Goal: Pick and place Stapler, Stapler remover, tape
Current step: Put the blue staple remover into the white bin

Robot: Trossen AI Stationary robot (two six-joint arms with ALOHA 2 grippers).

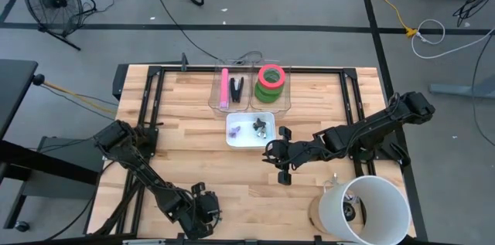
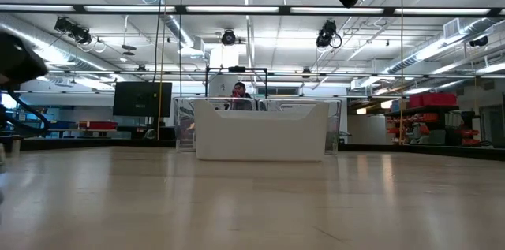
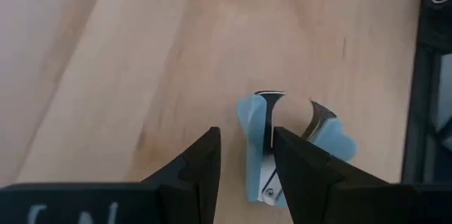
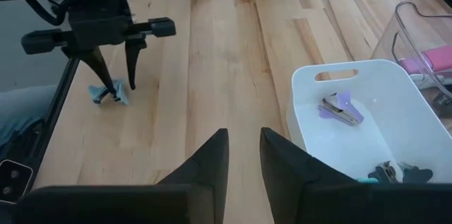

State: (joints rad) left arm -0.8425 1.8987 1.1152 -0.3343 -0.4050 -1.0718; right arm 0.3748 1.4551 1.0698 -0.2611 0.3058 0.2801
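A light-blue staple remover (image 3: 253, 121) (image 4: 109, 95) lies on the wood near the table's front left. My left gripper (image 3: 246, 133) (image 4: 119, 84) (image 1: 203, 208) points down over it, open. One blue handle sits in the gap between its fingers, and the other handle (image 3: 342, 143) lies outside. My right gripper (image 4: 244, 133) (image 1: 282, 169) hangs open and narrow, holding nothing, just right of the white tray (image 4: 339, 68). In the clear bin (image 1: 219, 100) at the back are a pink stapler (image 1: 225, 89) and stacked tape (image 1: 271, 81), pink-red on green. My left gripper comes at the remover from above, slanting. One finger (image 3: 300, 171) stands between the two blue handles and the other finger (image 3: 201, 164) stands apart from them. I cannot tell whether either finger touches it. The remover lies on the table.
The white tray (image 1: 232, 140) at the table's middle holds a purple staple remover (image 4: 340, 108) and a dark one (image 4: 395, 174). A tall white bucket (image 1: 375, 208) stands at the front right. Black frame rails (image 1: 147, 106) run along the table's sides.
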